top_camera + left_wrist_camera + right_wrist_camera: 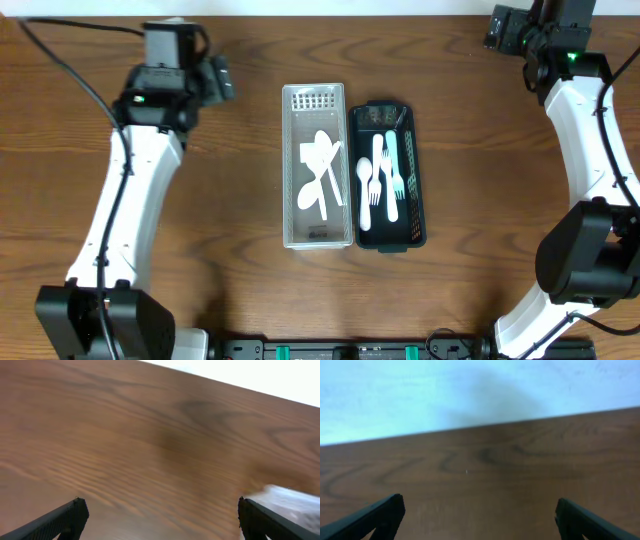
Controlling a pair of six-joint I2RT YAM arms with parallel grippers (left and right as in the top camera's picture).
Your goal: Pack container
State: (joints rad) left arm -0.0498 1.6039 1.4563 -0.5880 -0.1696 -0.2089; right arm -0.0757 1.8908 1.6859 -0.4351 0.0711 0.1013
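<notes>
I am looking down on a brown wooden surface (230, 200) with two long containers sitting side by side near its middle, their long walls touching or very nearly so. The white slatted basket (290, 200) is lying on the left, and a loose pile of white plastic cutlery (322, 172) is resting inside it, spoon bowls pointing toward opposite ends. The black tray (421, 215) is lying just to its right. It is holding a white spoon (366, 190), two white forks (378, 160) and a pale blue fork (393, 172), all lying lengthwise. Something dark is sitting at the far end of the black tray, too small for me to identify.

Both arms are reaching toward the far edge of the surface, well apart from the containers. The left end effector (160, 527) is hovering over bare wood, and its fingers (62, 519) are standing wide apart with nothing between them. A blurred pale edge (292, 502) is showing at the right of the left wrist view; I cannot tell what it is. The right end effector (480, 522) is pointing at the far edge of the surface where it is meeting a light wall (470, 390), and its fingers (377, 515) are likewise spread wide and gripping nothing.
</notes>
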